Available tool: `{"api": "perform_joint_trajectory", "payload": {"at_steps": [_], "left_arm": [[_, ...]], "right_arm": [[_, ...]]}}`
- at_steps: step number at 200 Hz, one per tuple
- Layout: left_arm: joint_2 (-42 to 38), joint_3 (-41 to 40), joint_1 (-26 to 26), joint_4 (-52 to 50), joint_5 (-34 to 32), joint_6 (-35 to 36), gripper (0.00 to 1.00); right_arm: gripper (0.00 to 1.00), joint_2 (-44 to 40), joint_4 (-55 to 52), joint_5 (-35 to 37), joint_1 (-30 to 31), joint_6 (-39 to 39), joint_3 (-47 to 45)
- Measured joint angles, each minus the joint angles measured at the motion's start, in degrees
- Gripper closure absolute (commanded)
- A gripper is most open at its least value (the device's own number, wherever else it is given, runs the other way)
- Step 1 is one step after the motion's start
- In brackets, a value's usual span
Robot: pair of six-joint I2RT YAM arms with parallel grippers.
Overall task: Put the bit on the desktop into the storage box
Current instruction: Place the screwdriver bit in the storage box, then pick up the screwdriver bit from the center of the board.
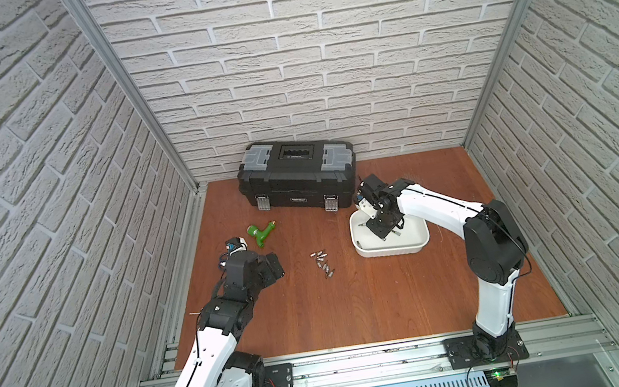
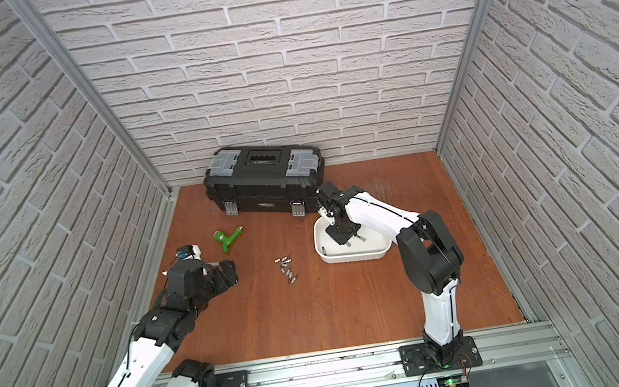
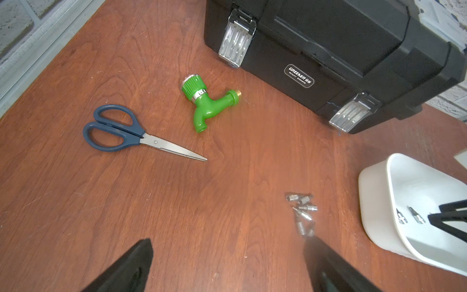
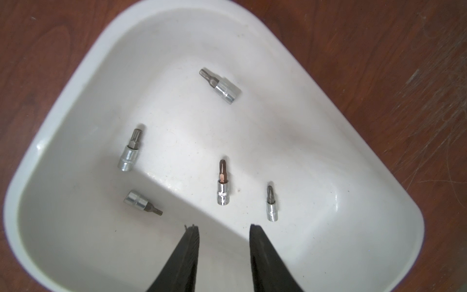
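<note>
The shallow white plastic storage box with rounded corners sits at centre right of the frame in both top views. It rests on the reddish-brown wood-grain table, just in front of the right end of the black toolbox with grey lid compartments.

The right tool hangs over the inside of the storage box. In the right wrist view its two black fingers stand apart with a clear gap, and nothing is pinched between them. Five small silver socket bits lie flat on the white floor of the box, none touching another.

A cluster of loose silver bits lies on the table near the middle of the frame in the top views, left of the storage box and apart from it.

The left tool is spread wide and empty at the lower edge of the left wrist view. The cluster sits just beyond its right-hand finger there.

A green plastic tap and blue-handled scissors lie in the upper left part of that frame.
</note>
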Motion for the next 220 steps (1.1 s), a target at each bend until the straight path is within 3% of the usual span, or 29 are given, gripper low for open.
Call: {"api": "perform_joint_trajectory", "payload": {"at_steps": [128, 220], "left_arm": [[0.2, 0.0, 0.0, -0.1, 0.9, 0.0, 0.02], [4.4, 0.8, 0.0, -0.4, 4.2, 1.7, 0.02]], "right_arm": [[0.42, -14.1, 0.9, 1.4, 0.0, 1.1, -3.3], [0.24, -25.4, 3.7, 1.8, 0.0, 2.9, -8.1]]}}
